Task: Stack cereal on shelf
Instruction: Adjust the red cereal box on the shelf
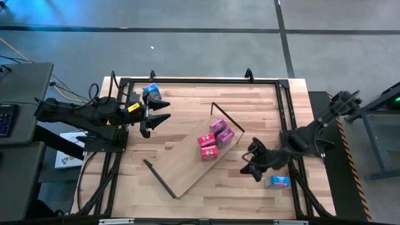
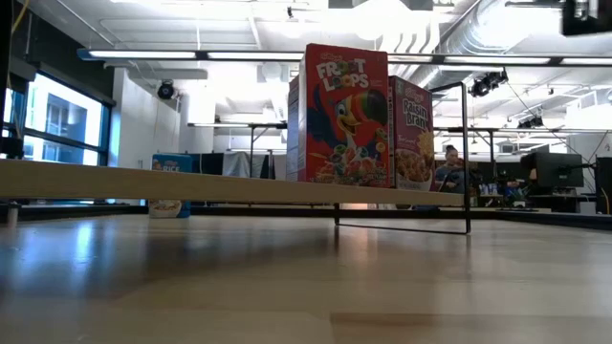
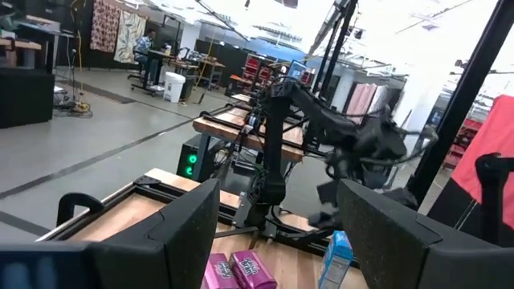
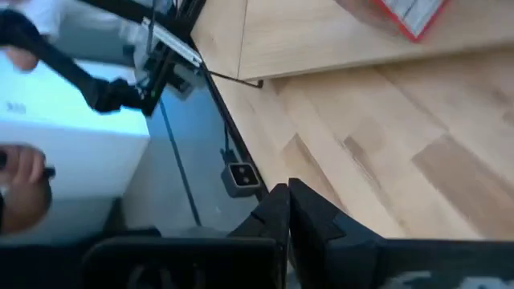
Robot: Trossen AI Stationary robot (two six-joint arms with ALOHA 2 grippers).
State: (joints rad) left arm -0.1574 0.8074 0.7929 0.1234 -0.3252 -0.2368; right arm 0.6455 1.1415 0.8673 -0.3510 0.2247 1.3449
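Observation:
The shelf (image 1: 187,161), a long light-wood board with black wire ends, lies slantwise on the table. Several small pink and red cereal boxes (image 1: 214,140) stand on its far right part; the low view shows a red box (image 2: 346,115) upright on it. A blue box (image 1: 152,92) stands on the table at the far left, beside my left gripper (image 1: 156,116), which is open and empty (image 3: 281,241). Another blue box (image 1: 277,181) lies on the table at the near right. My right gripper (image 1: 249,164) is shut with nothing in it (image 4: 289,217), above the table between that box and the shelf.
A black frame (image 1: 284,106) runs along the table's edges. The shelf's wire end (image 2: 466,158) stands upright near the boxes. Bare wood (image 1: 225,194) lies along the near edge. The low view shows a room with a person behind the table.

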